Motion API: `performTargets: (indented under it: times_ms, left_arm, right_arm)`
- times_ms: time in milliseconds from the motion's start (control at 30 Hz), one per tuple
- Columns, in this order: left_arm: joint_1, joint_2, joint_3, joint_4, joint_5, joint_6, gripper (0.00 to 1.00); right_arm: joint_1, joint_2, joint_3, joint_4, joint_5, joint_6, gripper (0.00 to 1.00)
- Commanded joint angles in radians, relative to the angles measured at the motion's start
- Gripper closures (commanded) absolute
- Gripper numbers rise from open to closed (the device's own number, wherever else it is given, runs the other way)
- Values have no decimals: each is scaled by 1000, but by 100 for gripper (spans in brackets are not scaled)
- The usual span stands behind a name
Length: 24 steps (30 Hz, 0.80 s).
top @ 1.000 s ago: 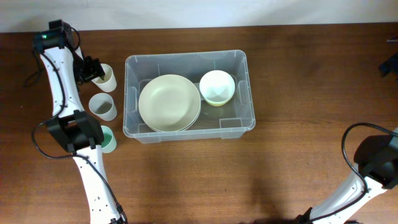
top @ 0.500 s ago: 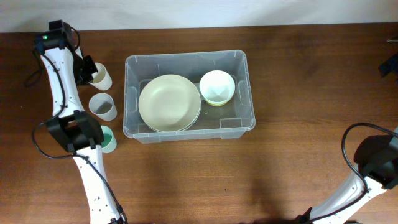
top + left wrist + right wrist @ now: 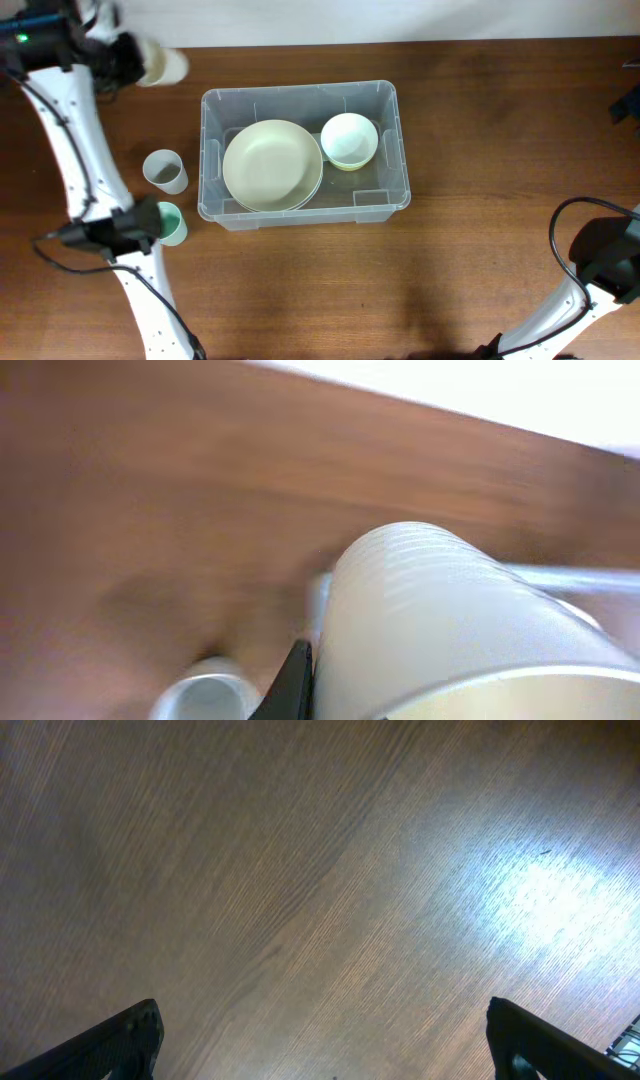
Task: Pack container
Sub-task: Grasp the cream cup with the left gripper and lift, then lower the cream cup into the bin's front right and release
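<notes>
Right gripper (image 3: 330, 1045) hangs released over bare bench (image 3: 480, 120) at the far right edge. Only its two dark fingertips show, cut off at the lower corners of its wrist view, and from overhead it cannot be told from its arm. Toward the near left, a green cup (image 3: 174, 224) is half hidden under a dark joint of the left arm. Just beyond it a grey cup (image 3: 166, 171) stands upright in full view.

In the middle of the bench sits the container (image 3: 300, 91), clear-walled, with one pale plate (image 3: 272, 165) and one white bowl (image 3: 349, 139) side by side inside. At the far left corner the left gripper (image 3: 135, 62) is clenched on a cream cup (image 3: 165, 66). Both are smeared by blur, and in its wrist view the ribbed cup fills the frame beside a single dark finger.

That makes three cups, one plate, one bowl and one container. The bench is dark brown wood with visible grain, and a white wall (image 3: 350, 20) runs along its far edge.
</notes>
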Motion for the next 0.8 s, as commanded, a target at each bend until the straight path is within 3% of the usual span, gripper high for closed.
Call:
performTargets:
  times_ms: [0, 367, 767]
  left_arm:
    - [-180, -58, 11, -5, 84, 80, 99]
    - [-539, -58, -206, -5, 65, 80, 99]
    - [-691, -58, -451, -5, -45, 68, 99]
  right_arm:
    - [1, -4, -5, -2, 11, 4, 1]
    - [1, -4, -5, -2, 11, 4, 1]
    - [1, -4, -5, -2, 11, 4, 1]
